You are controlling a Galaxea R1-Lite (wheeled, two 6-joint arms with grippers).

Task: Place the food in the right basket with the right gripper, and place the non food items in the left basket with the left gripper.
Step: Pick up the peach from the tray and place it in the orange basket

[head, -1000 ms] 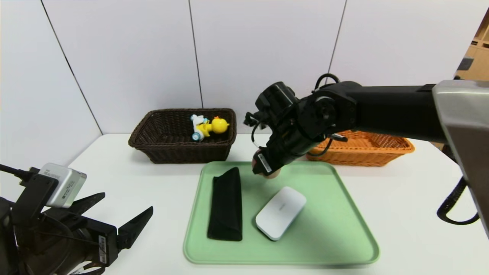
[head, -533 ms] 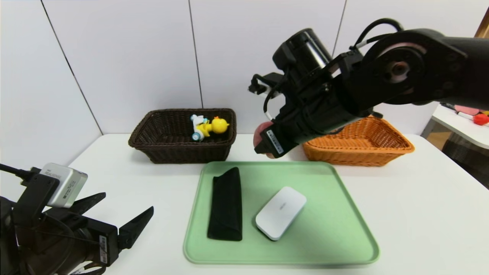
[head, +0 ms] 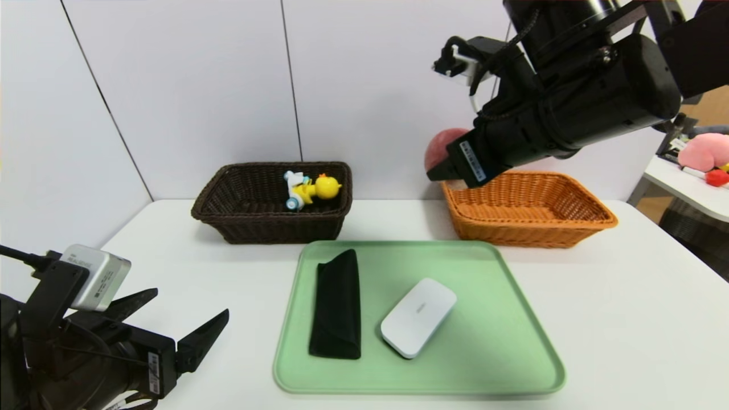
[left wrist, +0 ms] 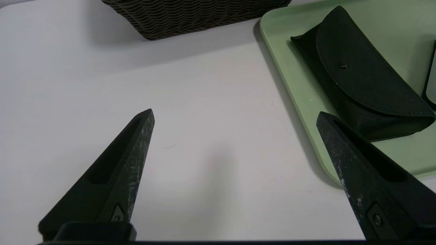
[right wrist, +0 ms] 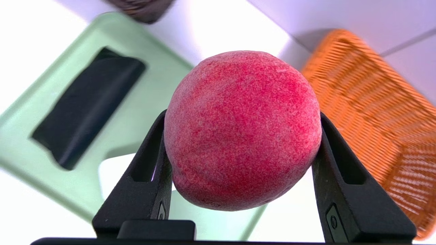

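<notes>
The right gripper (right wrist: pixel 242 126) held one peach (right wrist: pixel 242 131) between its two fingers, and both fingers were touching the fruit at its sides. The peach was up in the air, near the left end of the orange basket (head: pixel 529 228). It was almost round, so I could not tell a clear long axis for it, nor which way it pointed.

The left gripper (left wrist: pixel 235 114) was at the left side, near the tray (head: pixel 484 341), with its jaws wide apart and nothing between them.

On the green tray there were two things. One was a black case (head: pixel 337 307); its long axis ran from the front of the tray to the back, and its back end was a slanted tip. The other was a white box (head: pixel 418 318), lying flat, just to the right of the case and not touching it. The long axis of this box was diagonal, with the far end turned to the right and the near end turned to the left.

There were two baskets behind the tray: one dark brown basket (head: pixel 273 228) on the left and one orange on the right. In the brown basket there was one toy duck (head: pixel 326 187) in yellow, together with its white and blue part. The duck was in the right half of this basket, and its yellow head pointed to the right.
</notes>
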